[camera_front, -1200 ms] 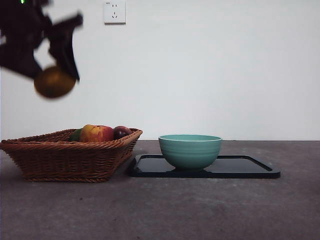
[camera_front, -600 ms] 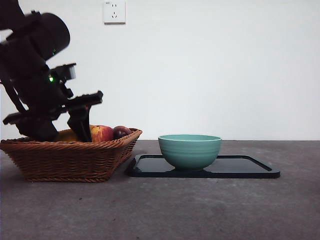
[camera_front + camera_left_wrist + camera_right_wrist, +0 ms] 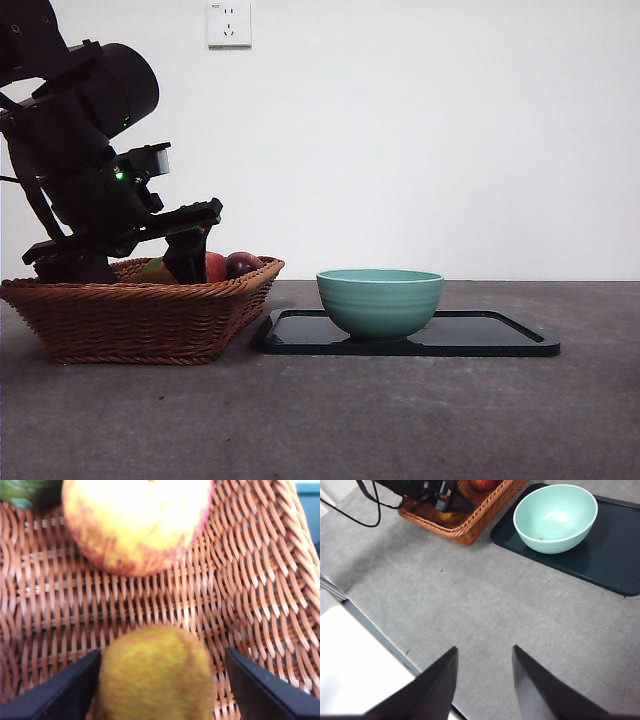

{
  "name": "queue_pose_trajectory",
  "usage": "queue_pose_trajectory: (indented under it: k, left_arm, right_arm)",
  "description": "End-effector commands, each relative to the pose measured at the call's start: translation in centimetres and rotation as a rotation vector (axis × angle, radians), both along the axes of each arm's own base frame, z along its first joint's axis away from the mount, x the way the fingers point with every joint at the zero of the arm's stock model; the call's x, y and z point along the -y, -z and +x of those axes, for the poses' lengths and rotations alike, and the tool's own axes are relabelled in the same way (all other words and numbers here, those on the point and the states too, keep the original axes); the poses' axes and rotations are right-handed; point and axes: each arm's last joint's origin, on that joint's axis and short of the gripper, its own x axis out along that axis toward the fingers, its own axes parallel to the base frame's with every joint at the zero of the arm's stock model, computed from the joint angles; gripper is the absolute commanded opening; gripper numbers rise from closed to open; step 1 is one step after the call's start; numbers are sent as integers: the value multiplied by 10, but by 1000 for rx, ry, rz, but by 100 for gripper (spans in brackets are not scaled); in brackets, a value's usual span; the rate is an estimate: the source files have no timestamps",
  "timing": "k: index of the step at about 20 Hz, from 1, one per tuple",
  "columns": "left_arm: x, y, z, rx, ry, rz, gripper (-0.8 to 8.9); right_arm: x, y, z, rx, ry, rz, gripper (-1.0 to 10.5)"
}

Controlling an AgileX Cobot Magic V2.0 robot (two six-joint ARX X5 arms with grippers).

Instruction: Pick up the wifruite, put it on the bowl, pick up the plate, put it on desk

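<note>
Left gripper (image 3: 160,680) is down inside the wicker basket (image 3: 140,320), jaws spread wide with the fuzzy brown-green kiwi (image 3: 155,675) sitting between them; the near jaw seems to brush the fruit's side, the other stands clear of it, so no clamp. The kiwi lies on the basket's woven floor. Just beyond it, one yellow-red apple (image 3: 135,522), and a dark green fruit (image 3: 25,490) at the corner, only partly shown. From the front view, one dark red fruit (image 3: 243,264) peeks over the basket rim next to the arm.

Right gripper (image 3: 482,680) hangs high over bare desk (image 3: 485,605), jaws parted, nothing between them.

Across the table: the basket sits at one side, its rim corner just beside the edge of the dark tray (image 3: 500,335); whether they touch I cannot tell. One teal bowl (image 3: 380,300) stands upright on that tray, toward the basket end, with nothing visible in it. Past the bowl, most of the tray lies free. A broad stretch of desk runs clear in front of basket and tray. Behind, a white wall with one socket (image 3: 229,23).
</note>
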Motion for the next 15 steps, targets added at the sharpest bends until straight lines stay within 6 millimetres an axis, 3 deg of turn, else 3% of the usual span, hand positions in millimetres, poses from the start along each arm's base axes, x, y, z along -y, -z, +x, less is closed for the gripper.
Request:
queue_pose_trajectory:
  k: [1,8,15]
  left_arm:
    - [2,-9,1,28,2,-14,407]
    - [-8,-71,-28,166,5,-70,407]
    - [-22,-139,-93,254,232,-277,404]
  right_arm:
    - [-1,-2,1,16,-7,0,175]
    - [-1,-2,1,17,-7,0,175]
    - [-1,-3,1,24,-8,5,175]
